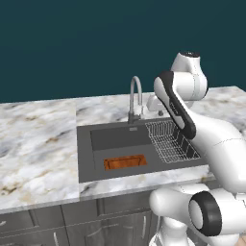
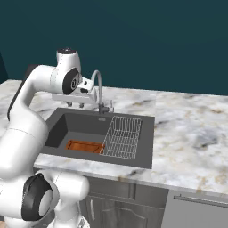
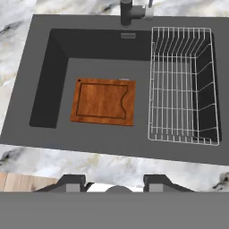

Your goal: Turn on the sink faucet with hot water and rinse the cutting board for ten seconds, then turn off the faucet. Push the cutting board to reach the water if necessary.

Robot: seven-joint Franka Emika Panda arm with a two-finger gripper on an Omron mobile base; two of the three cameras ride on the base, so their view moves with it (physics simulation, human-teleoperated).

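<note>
Left base view: one sink (image 1: pixel 86 158) in the marble counter (image 1: pixel 38 144), one faucet (image 1: pixel 134 98) at its back rim, one board (image 1: pixel 125 162) flat on the basin floor toward the front, one wire rack (image 1: pixel 170 139) in the right part. Gripper (image 1: pixel 154 106) sits up by the faucet, just right of the spout; the arm's forearm covers the rack's right edge. Board lies low and well forward of the jaws.

Right base view: same count, one faucet (image 2: pixel 99 91), one board (image 2: pixel 84 145), one rack (image 2: pixel 122 136), one sink (image 2: pixel 147 142). Gripper (image 2: pixel 82 101) hangs over the back rim, just left of the faucet, empty. Jaws look open.

Hand view: looking down into the sink (image 3: pixel 44 76). Board (image 3: pixel 103 102) lies ahead of the fingertips (image 3: pixel 71 182), slightly left. Rack (image 3: pixel 183 85) ahead and right, apart from the board. Faucet (image 3: pixel 129 11) base at the far edge. Nothing between the tips.
</note>
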